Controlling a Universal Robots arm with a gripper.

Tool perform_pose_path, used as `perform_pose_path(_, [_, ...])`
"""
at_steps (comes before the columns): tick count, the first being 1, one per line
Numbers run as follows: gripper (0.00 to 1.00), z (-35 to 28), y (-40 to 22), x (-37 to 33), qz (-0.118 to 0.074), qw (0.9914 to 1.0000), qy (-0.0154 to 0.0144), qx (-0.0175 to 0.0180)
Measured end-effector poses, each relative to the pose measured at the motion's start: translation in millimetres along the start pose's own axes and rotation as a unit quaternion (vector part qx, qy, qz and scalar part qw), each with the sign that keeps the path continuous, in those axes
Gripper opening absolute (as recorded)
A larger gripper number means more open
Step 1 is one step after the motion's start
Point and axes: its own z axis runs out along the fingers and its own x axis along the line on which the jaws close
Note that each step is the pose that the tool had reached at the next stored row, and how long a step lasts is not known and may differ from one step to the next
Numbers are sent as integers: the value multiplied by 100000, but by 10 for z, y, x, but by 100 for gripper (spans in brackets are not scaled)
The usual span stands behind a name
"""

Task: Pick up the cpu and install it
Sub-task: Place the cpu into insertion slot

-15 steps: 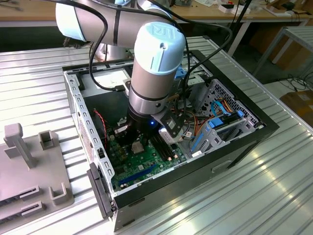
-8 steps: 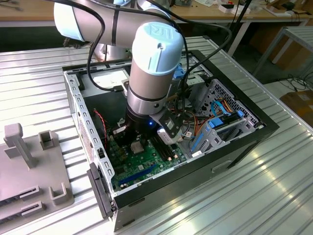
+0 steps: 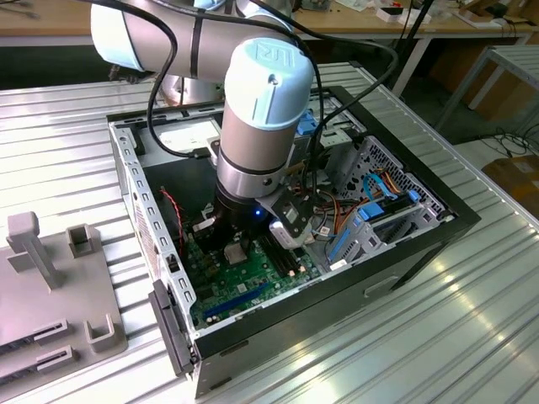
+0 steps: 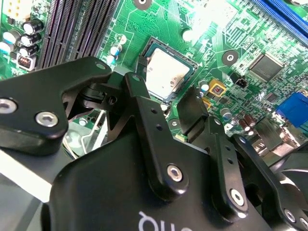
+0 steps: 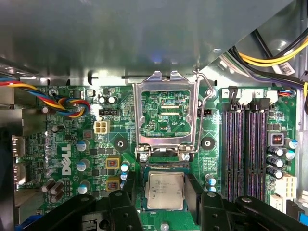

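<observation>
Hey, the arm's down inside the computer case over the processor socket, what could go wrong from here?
One: the end effector straddles the cpu lying in its socket, so a sideways move could shift the chip or damage contacts.
Two: the open socket frame stands right beside it and could get knocked.
Three: the coloured wires nearby might snag.

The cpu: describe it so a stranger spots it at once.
Inside the open computer case lies a green motherboard. Beside its long black memory slots, next to the flipped-open hollow metal frame, sits the cpu: the only small, flat, solid silver-grey square.
</observation>
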Motion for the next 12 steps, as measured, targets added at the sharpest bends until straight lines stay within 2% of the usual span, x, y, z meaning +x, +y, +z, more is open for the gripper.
perform_pose_path(4, [53,0,0,2,-32,100000,-1,-1])
perform_pose_path(8, [53,1,-1,-46,-26,100000,1,2])
perform_pose_path(12, [53,8,0,-48,-42,100000,-3,-9])
